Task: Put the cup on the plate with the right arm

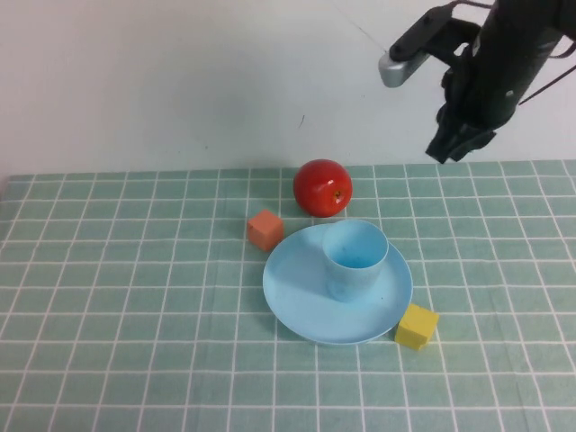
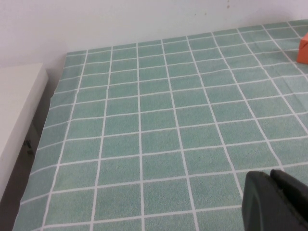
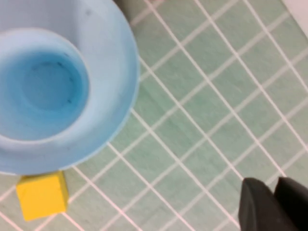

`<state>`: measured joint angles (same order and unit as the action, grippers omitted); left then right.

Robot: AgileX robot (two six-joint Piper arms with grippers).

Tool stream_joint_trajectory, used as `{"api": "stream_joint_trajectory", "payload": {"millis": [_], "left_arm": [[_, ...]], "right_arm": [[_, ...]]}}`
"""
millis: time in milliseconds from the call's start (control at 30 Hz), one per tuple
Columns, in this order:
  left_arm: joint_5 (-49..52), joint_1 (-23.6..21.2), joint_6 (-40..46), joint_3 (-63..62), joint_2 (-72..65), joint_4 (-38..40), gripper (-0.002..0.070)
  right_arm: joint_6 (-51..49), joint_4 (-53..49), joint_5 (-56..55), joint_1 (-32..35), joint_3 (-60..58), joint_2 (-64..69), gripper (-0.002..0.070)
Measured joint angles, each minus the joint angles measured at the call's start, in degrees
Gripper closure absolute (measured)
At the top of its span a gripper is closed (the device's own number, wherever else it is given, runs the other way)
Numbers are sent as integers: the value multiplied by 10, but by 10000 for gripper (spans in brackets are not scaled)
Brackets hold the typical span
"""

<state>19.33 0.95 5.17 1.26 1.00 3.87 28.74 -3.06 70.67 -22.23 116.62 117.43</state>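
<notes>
Nearest the raised camera, on the green checked cloth point(image 1: 135, 360), sits a yellow cube point(image 1: 417, 326), touching or just beside the near-right rim of the plate point(image 1: 292, 292). That light-blue plate lies flat on the cloth, and the cup point(image 1: 355, 259) stands upright on it, mouth up, toward the plate's far side. Nothing grips the cup. An orange cube point(image 1: 265, 229) rests just off the plate's far-left edge, and a red apple point(image 1: 322, 187) sits just behind the plate, near the back of the cloth. Farther back and higher, the right gripper point(image 1: 457, 144) hangs in the air to the right of the apple, well apart from the cup; its fingers point(image 3: 260, 207) lie close together with only a narrow slit between them, holding nothing. Over bare cloth on the left side, the left gripper point(image 2: 279, 202) shows only dark fingertips set together, empty.
</notes>
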Motion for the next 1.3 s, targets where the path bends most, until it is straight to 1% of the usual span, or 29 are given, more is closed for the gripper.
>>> {"api": "stream_joint_trajectory", "payload": {"millis": [100, 200, 433, 500, 833, 1000, 1100, 1300], "left_arm": [[0, 0, 0, 0, 0, 0, 678], [0, 0, 0, 0, 0, 0, 678], [0, 0, 0, 0, 0, 0, 678], [0, 0, 0, 0, 0, 0, 678], [0, 0, 0, 0, 0, 0, 678], [0, 0, 0, 0, 0, 0, 678], [0, 0, 0, 0, 0, 0, 678], [0, 0, 0, 0, 0, 0, 678]], "right_arm": [[-16, -47, 1, 3, -35, -41, 646], [-23, -65, 1, 7, -79, -98, 668], [-49, -93, 1, 17, -216, -238, 677], [-70, -105, -5, 18, -268, -288, 678], [-183, -115, -171, 19, -585, -569, 679], [-276, -141, -214, 19, -727, -693, 679], [-318, -157, -219, 19, -791, -748, 679], [-331, -172, -229, 19, -886, -814, 679]]}}
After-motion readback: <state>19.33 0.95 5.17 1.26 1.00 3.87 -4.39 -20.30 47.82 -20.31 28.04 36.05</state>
